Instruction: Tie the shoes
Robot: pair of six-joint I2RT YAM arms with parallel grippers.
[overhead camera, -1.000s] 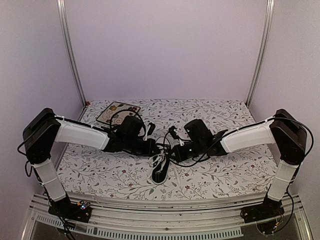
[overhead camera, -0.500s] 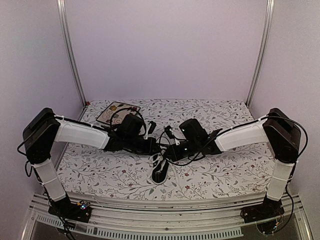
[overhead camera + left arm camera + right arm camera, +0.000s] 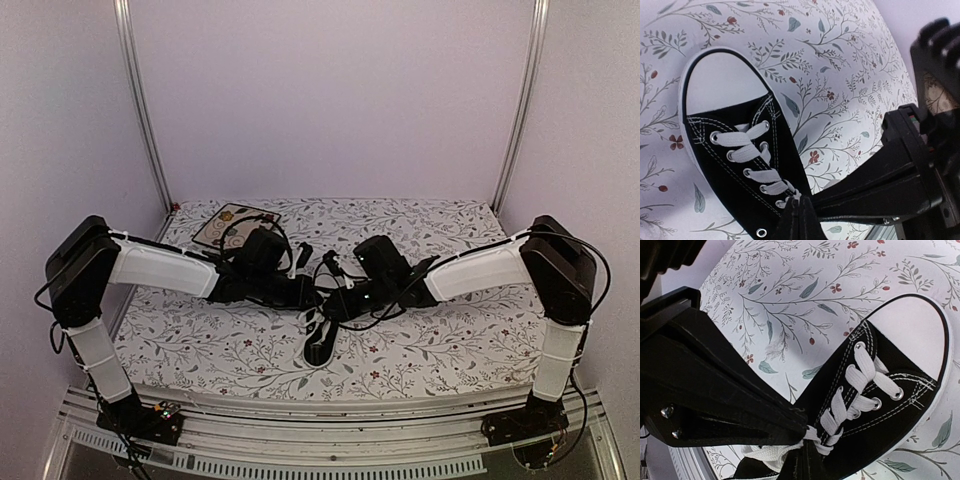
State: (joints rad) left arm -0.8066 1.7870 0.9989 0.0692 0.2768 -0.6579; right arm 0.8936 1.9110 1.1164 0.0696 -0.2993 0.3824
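The black sneaker [image 3: 320, 343] lies on the floral cloth in front of the arms, white toe cap toward the back. It also shows in the left wrist view [image 3: 740, 165] and the right wrist view [image 3: 890, 405], with white laces [image 3: 860, 375] crossed through its eyelets. My left gripper [image 3: 311, 298] and right gripper [image 3: 336, 304] meet tip to tip above the top of the lacing. The left gripper [image 3: 800, 209] is shut with a bit of white lace at its tips. The right gripper [image 3: 807, 452] is shut on a white lace strand bunched there.
A square floral plate [image 3: 228, 222] lies at the back left behind the left arm. In the right wrist view the left gripper's black body [image 3: 725, 400] fills the left side. In the left wrist view the right gripper's body [image 3: 890, 180] fills the right side. Metal posts stand at the back corners.
My right arm has moved left, bringing its gripper against the left gripper above the shoe's laces. The left arm has barely moved. The shoe stays in place.
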